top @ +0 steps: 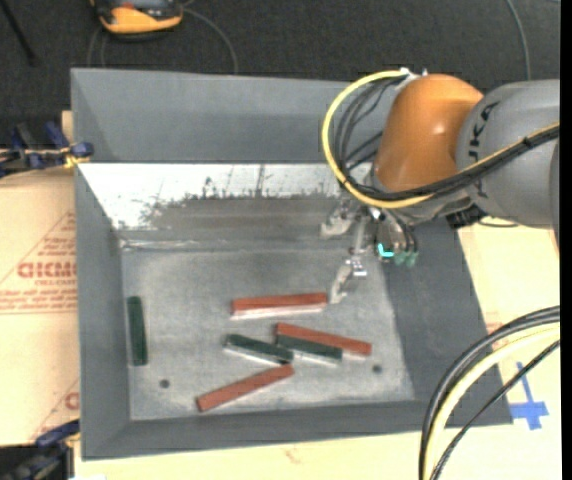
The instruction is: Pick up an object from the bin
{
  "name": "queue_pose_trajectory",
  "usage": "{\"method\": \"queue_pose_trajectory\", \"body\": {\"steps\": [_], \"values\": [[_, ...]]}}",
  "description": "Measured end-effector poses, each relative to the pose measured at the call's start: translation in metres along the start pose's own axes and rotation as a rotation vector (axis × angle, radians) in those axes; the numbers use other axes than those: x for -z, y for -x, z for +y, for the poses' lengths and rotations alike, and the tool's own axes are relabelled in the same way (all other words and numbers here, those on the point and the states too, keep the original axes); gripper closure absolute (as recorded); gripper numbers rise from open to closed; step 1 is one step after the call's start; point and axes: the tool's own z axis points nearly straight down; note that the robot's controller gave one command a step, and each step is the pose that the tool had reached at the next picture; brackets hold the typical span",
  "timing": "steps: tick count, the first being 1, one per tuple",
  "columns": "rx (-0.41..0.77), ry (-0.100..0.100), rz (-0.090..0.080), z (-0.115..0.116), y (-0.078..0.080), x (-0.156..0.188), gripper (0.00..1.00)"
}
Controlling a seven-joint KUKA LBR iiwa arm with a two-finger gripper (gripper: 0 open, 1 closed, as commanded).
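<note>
Bars lie loose on the floor of the bin (216,128): nearest the front edge a slanted red-brown bar (244,388), behind it a cluster of green and red-brown bars (301,345), then a level red-brown bar (279,305) mid-floor. The gripper (346,276) hangs at that bar's right end, and I cannot tell whether it is open or closed. Catching only the tip is the risk here, since the bar could pivot and slip. The grey floor is scuffed. Beyond the far edge lies dark carpet with an orange handset (136,6).
</note>
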Motion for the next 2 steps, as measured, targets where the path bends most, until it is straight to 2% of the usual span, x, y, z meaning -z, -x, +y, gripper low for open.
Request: {"method": "queue_pose_trajectory", "body": {"steps": [1,2], "values": [[0.001,-0.001,-0.008,0.000,0.002,0.005,0.00],[0.171,-0.006,-0.021,0.026,-0.040,-0.058,1.00]]}}
